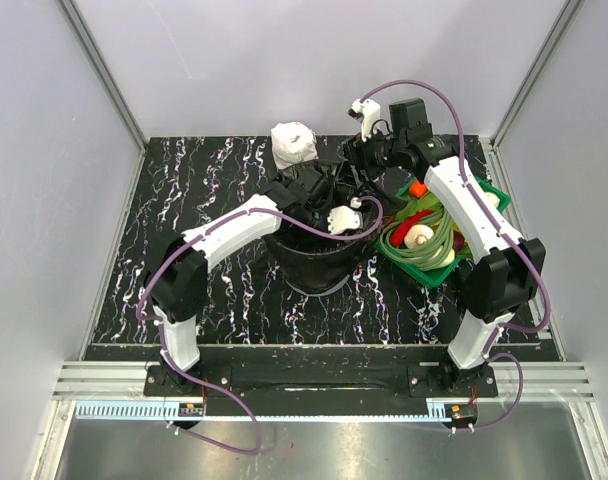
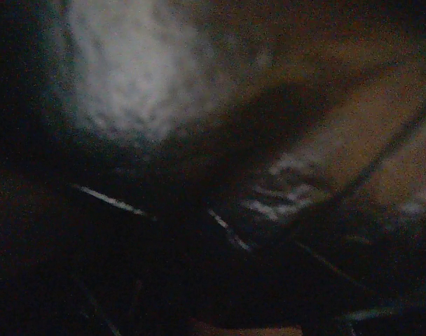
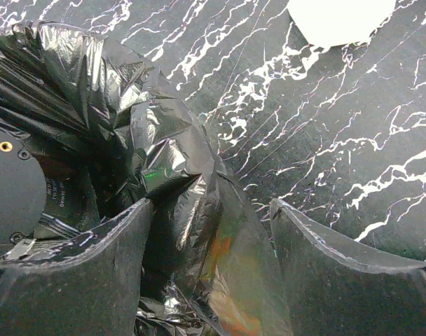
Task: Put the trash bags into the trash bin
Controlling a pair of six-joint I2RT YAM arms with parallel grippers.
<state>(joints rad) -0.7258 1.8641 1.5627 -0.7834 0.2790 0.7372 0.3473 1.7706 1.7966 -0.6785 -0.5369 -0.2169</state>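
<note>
Trash bags [image 3: 164,161] film drapes over the trash bin [image 1: 319,285]; lining looks nearly done. Right gripper [image 3: 211,213] is spread, film between its fingers. Left gripper [image 1: 309,195] reaches inside the bin; its state cannot be told.

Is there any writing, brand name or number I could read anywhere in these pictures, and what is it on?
No text reads clearly.
Round black housing, right wrist view: tiny curved white print, too small to read.
Small stickers at the near edge, top view: too small to read.
Trash bag: no print seen.
</note>
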